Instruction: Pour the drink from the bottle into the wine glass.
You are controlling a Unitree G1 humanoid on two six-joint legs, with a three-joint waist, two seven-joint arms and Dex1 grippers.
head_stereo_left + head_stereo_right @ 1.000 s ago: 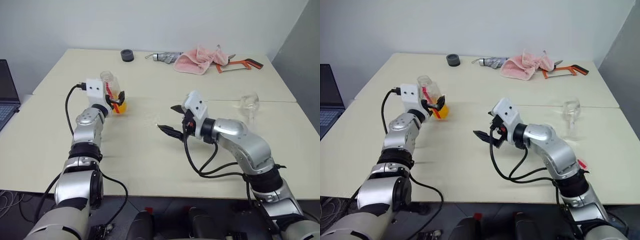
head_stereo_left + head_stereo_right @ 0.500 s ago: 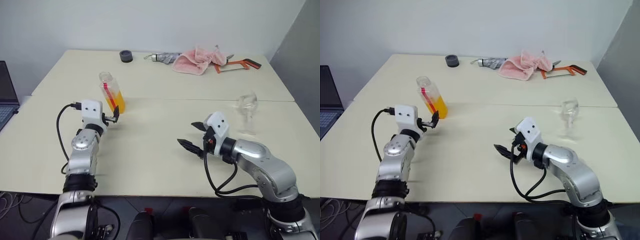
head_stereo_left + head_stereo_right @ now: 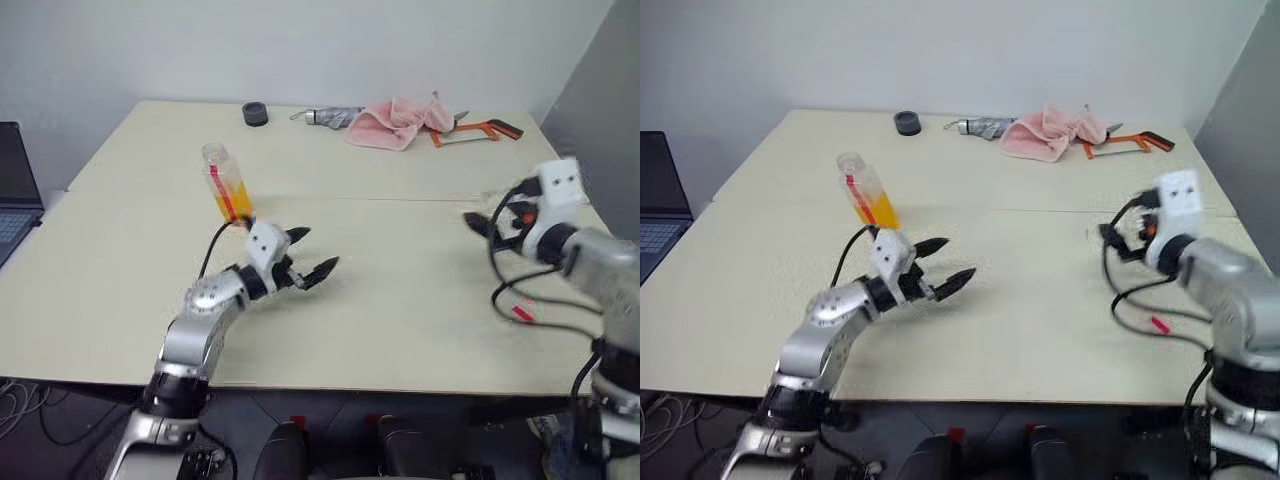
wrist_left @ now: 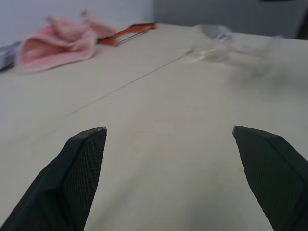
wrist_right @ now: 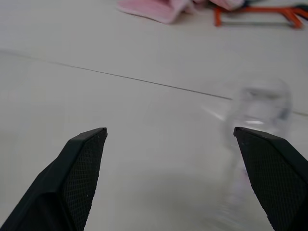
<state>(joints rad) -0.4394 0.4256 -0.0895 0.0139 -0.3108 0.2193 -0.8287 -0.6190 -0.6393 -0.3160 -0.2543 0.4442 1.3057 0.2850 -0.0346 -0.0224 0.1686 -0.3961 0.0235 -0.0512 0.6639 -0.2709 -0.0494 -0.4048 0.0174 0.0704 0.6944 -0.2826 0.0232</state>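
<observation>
Bottle [image 3: 225, 183], uncapped and about half full of orange drink [image 3: 229, 198], standing upright on the bench [image 3: 400, 290] at upper left of centre in the left eye view. A second ago the left end effector [image 3: 308, 254] was open beside this bottle; it has since swung away toward the middle of the frame, and now hangs wide open and empty, well apart from the bottle. The wine glass [image 5: 257, 108] appears as a clear blur at the right of the right wrist view, close ahead of the right end effector [image 3: 488, 214]. That end effector has travelled from the frame's centre to its right edge and is also open, gripping nothing. No orange is discernible in the glass. The pour therefore appears not to have begun yet. A pink cloth [image 3: 392, 120] and an orange hacksaw [image 3: 475, 130] lie along the far edge.
</observation>
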